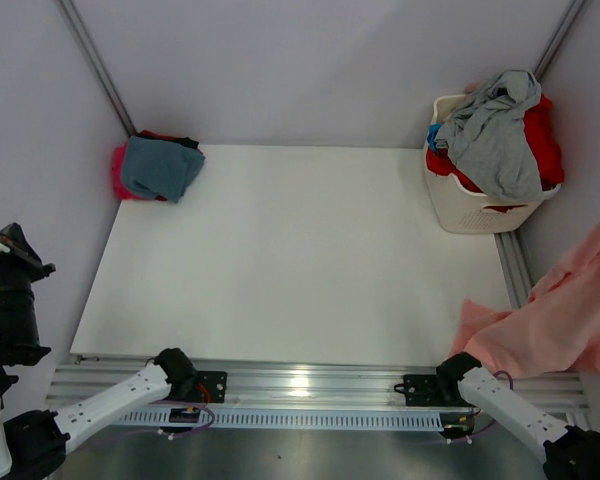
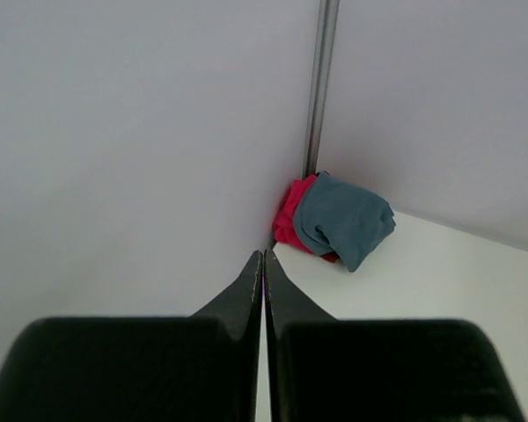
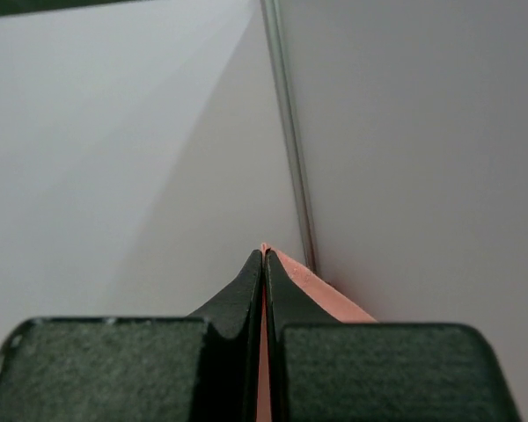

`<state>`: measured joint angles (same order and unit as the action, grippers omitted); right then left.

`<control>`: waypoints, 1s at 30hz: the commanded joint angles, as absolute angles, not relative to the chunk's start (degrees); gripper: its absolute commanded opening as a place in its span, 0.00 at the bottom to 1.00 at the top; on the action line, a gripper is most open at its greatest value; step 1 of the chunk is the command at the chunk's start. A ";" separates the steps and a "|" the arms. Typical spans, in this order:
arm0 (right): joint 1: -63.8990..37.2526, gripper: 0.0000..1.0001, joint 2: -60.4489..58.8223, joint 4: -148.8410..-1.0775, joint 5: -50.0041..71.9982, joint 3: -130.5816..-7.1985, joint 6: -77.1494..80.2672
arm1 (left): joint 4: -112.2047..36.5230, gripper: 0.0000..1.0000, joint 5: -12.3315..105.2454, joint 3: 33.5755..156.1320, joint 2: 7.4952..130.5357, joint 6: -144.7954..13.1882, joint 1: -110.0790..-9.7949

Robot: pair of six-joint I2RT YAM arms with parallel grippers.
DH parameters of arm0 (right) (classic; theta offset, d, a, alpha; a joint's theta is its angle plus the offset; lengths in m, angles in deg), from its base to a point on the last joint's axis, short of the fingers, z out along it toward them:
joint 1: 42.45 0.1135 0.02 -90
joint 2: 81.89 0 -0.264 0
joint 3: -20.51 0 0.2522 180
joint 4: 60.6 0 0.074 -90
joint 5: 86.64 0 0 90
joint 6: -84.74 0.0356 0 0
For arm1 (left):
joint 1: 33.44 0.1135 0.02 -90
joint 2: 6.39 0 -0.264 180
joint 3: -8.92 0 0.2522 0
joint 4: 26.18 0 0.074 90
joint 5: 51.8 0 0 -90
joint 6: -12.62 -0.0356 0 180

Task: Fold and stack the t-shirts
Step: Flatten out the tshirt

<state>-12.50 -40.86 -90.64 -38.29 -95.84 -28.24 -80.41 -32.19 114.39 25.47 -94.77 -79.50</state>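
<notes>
Well, got the pink shirt (image 1: 570,310) pinched in the right hand (image 3: 264,255), off the 4 o'clock corner of the bench (image 1: 300,260); needs dragging toward 10. Left hand (image 2: 264,259) shut, empty, farther off.

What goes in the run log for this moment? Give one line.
left gripper shut, empty | right gripper shut on pink shirt | teal shirt on magenta shirt, far-left corner | basket not empty

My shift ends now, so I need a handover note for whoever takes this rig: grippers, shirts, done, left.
Left gripper: shut, empty, facing the far-left corner.
Right gripper: shut on the salmon-pink shirt, draped over the table's near-right edge.
Done: teal shirt folded atop a magenta shirt, far-left corner.
Left: fold and stack the pink one, then the grey shirt and red shirt in the basket.
</notes>
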 commanded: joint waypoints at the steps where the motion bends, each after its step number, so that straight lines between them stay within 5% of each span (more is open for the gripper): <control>1: -11.78 0.00 -37.95 -91.85 -37.69 -93.37 -27.93 | -86.59 0.00 -29.06 115.58 28.41 -88.41 -79.05; 10: -11.34 0.00 -32.79 -95.71 -34.45 -89.51 -18.82 | -92.15 0.00 -15.96 113.74 27.80 -77.93 -79.05; 15: -10.99 0.00 -16.98 -96.69 -14.53 -90.89 -2.04 | -90.13 0.00 -11.73 106.72 27.89 -72.82 -79.05; 22: 7.26 0.00 19.60 -108.13 18.88 -146.32 0.02 | -86.27 0.02 -11.02 100.22 25.96 -69.21 -79.05; 27: 5.19 0.00 2.54 -86.69 27.44 -128.31 4.69 | -86.18 0.59 -11.55 97.49 24.90 -65.96 -79.05; 30: 4.84 0.00 -5.49 -85.26 18.16 -120.38 -0.67 | -86.44 0.81 -11.64 96.60 24.81 -65.43 -79.05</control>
